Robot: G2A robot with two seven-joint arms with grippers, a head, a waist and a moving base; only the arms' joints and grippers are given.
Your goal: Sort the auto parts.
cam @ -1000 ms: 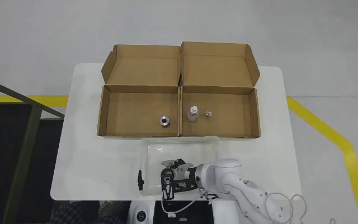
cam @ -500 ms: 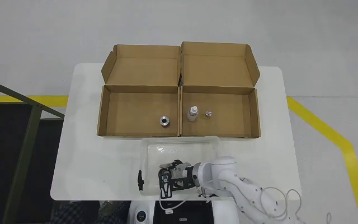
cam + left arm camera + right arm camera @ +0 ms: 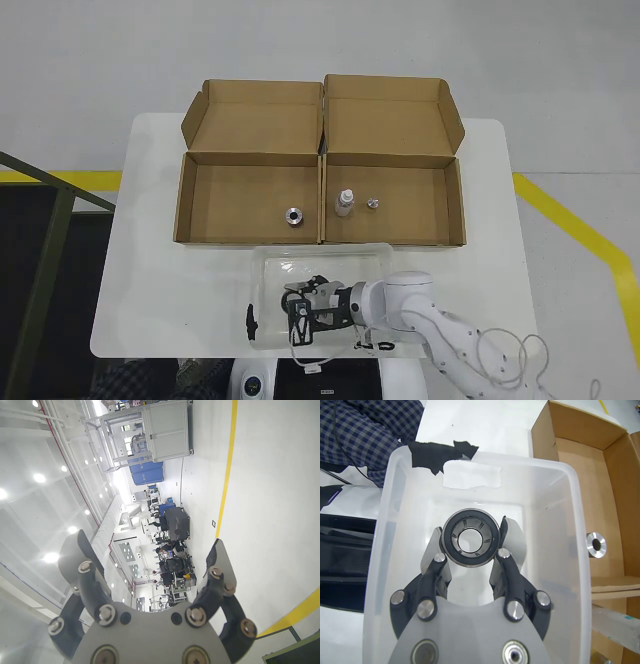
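Observation:
My right gripper (image 3: 471, 535) is shut on a black ring bearing (image 3: 471, 537) with a steel inner sleeve, held above the floor of the clear plastic bin (image 3: 580, 540). From above, the right gripper (image 3: 300, 312) and the bearing (image 3: 297, 304) sit over the bin (image 3: 320, 253) near the table's front edge. A small metal bushing (image 3: 292, 214) lies in the left cardboard box (image 3: 250, 175). The right cardboard box (image 3: 392, 175) holds a small white bottle (image 3: 344, 202) and a small metal part (image 3: 372, 202). My left gripper (image 3: 150, 550) is open, with nothing between its fingers, facing the room.
A strip of black tape (image 3: 440, 455) and a white label (image 3: 472, 476) stick to the bin's wall. Both boxes stand with lids folded back, just beyond the bin. A person's checked sleeve (image 3: 367, 432) lies past the table edge. White tabletop (image 3: 150, 260) flanks the bin.
The right gripper has barely moved within the bin, but has closed on the bearing. Nothing in the boxes has moved.

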